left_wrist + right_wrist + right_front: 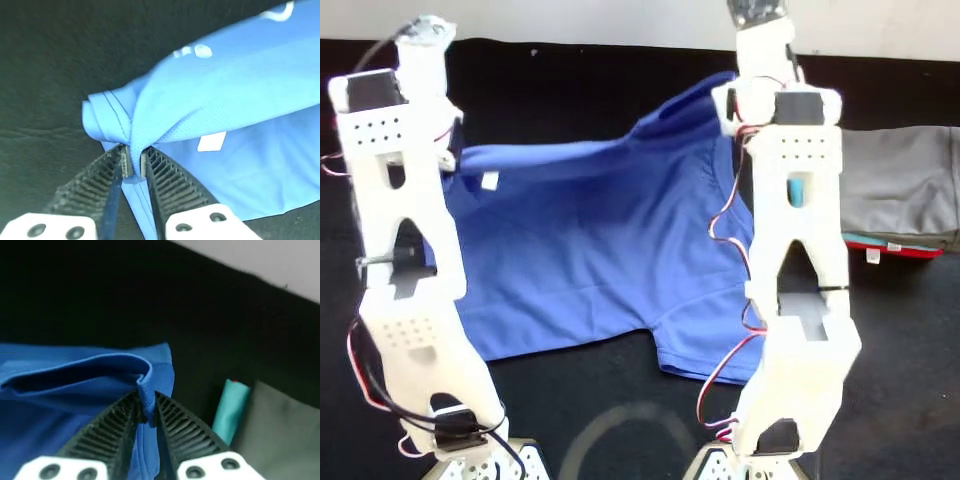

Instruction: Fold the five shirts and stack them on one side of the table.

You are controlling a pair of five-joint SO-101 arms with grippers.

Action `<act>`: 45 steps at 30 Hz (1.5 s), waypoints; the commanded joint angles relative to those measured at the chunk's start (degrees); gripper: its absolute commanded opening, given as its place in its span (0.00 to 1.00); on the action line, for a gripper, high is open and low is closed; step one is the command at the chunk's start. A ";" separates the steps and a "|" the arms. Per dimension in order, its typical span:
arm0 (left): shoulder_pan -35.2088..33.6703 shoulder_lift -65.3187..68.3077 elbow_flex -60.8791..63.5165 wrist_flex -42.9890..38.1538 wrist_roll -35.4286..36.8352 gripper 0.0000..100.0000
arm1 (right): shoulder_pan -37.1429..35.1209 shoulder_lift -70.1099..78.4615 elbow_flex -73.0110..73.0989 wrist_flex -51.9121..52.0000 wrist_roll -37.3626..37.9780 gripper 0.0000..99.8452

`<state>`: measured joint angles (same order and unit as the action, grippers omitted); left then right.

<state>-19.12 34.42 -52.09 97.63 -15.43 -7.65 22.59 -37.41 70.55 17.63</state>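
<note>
The left gripper (134,162) is clenched on a bunched corner of the blue shirt (590,260), and the right gripper (145,410) pinches a thin fold of its far edge. The rest lies on the black table (570,410) beside the folded stack (905,190). The right pinch looks shallow — an uneven pull could slip it free and skew the fold.

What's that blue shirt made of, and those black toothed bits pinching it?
The blue shirt looks like a thin synthetic sports knit: the left wrist view shows fine mesh pinholes and a slight sheen, and it drapes in soft folds. The black pads of the left tool look like matte rubber or soft plastic, moulded in ridges; which of the two, the look leaves open.
</note>
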 commanded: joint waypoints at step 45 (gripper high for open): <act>-4.26 -34.33 64.31 -1.32 -10.55 0.01 | 4.09 -38.37 60.53 10.33 0.62 0.01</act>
<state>-22.64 2.95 10.86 96.66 -25.10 -4.31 -10.90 17.71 82.42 17.63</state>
